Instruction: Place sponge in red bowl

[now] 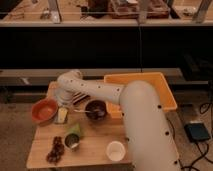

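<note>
We record a wooden table point(100, 145) with the robot's arm point(87, 90) reaching across it from the right toward the left edge. The gripper point(62, 110) points downward near the left edge, just beside the right rim of the red bowl point(44, 110). The sponge point(61, 117), a pale yellow block, sits directly beneath the gripper. We cannot tell whether the claw is clenched on the sponge or released from it, nor whether the sponge rests on the table. The sponge lies outside the red bowl, close to its right side.

A dark bowl point(96, 109) stands near the table's middle, with a spoon point(80, 111) laid over its left rim. A green cup point(73, 136) lies tipped toward the front edge. A dark cluster of grapes point(55, 149) occupies the front left corner. A white cup point(115, 150) stands at the front edge. An orange bin point(167, 95) sits by the far right corner.
</note>
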`<action>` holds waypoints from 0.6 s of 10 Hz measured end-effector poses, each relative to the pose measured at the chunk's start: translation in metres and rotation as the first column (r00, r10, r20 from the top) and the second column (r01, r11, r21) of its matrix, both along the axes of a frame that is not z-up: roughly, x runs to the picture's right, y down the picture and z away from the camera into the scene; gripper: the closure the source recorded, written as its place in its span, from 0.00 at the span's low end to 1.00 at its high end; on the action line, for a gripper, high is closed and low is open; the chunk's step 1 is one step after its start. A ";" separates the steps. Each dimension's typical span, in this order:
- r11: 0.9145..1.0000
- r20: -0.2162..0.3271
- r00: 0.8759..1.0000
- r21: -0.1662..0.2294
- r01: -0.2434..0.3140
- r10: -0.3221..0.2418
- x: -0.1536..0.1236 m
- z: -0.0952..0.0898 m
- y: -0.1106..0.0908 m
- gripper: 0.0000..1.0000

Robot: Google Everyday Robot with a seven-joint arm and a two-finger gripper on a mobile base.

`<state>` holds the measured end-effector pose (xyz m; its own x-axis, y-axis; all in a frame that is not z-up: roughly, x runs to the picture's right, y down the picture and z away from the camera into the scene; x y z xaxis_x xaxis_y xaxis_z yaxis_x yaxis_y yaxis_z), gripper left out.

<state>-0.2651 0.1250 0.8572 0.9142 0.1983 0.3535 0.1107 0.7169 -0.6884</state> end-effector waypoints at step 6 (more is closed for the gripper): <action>0.999 -0.050 0.999 0.030 -0.020 0.022 0.000 0.023 0.019 0.20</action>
<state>-0.2648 0.1439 0.8803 0.9267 0.2076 0.3132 0.0612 0.7390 -0.6709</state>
